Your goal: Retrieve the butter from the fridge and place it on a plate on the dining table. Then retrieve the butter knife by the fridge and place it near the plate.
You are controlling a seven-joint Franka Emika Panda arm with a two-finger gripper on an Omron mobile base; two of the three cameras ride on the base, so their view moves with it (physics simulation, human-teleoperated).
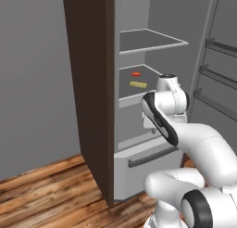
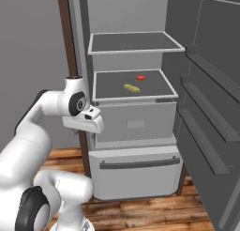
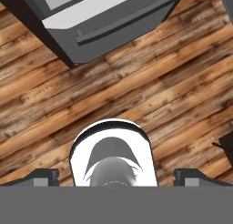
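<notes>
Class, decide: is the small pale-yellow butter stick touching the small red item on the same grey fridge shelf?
Apart. The right base view shows the pale-yellow butter stick nearer the shelf's front and the small red item further back, with bare grey shelf between them.

Two base views behind the gripper (image 3: 116, 176), left and right, facing the open fridge (image 1: 139, 153) nearby, sharing its shelves, hand view looking straight down at wood floor (image 3: 150, 91)

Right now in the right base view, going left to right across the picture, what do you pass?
White arm's wrist and gripper → the butter on the fridge's middle shelf → small red item on the same shelf → open fridge door with its racks.
</notes>
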